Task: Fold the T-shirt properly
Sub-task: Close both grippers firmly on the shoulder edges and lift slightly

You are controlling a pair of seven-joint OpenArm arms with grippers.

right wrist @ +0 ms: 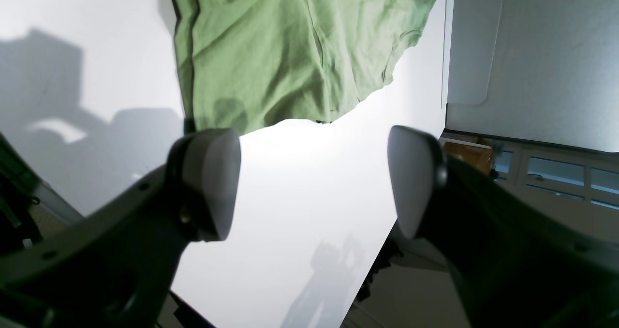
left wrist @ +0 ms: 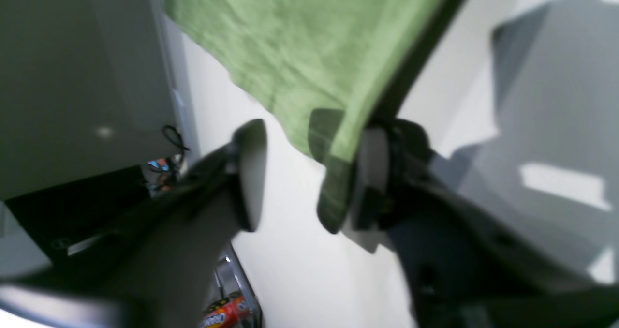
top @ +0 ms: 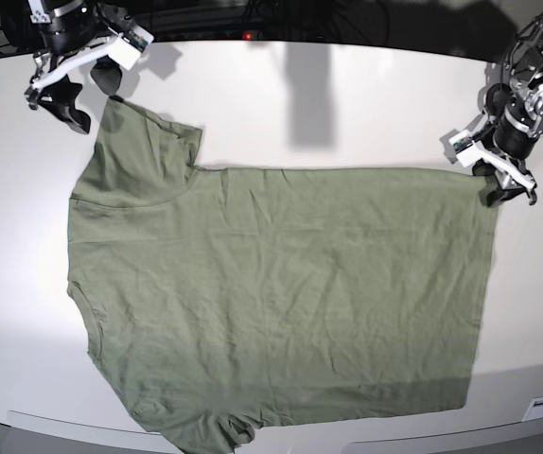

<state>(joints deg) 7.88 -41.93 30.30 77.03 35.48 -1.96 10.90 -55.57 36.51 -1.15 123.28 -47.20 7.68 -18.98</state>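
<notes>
The olive-green T-shirt (top: 281, 293) lies spread flat on the white table, neckline side to the left and hem to the right in the base view. My left gripper (top: 500, 182) is at the far hem corner. In the left wrist view that corner of the T-shirt (left wrist: 309, 42) hangs between the jaws of the left gripper (left wrist: 312, 168), resting against one finger (left wrist: 372, 163), with a gap to the other. My right gripper (top: 87, 90) stands open just beyond the far sleeve. In the right wrist view the T-shirt (right wrist: 280, 52) lies ahead of the empty right gripper (right wrist: 312, 173).
The white table (top: 347, 104) runs out close behind both arms. Its edge (right wrist: 416, 187) shows beside the right gripper, with cabinets below. An orange packet (left wrist: 227, 313) lies under the table near the left arm. Dark equipment lines the back edge.
</notes>
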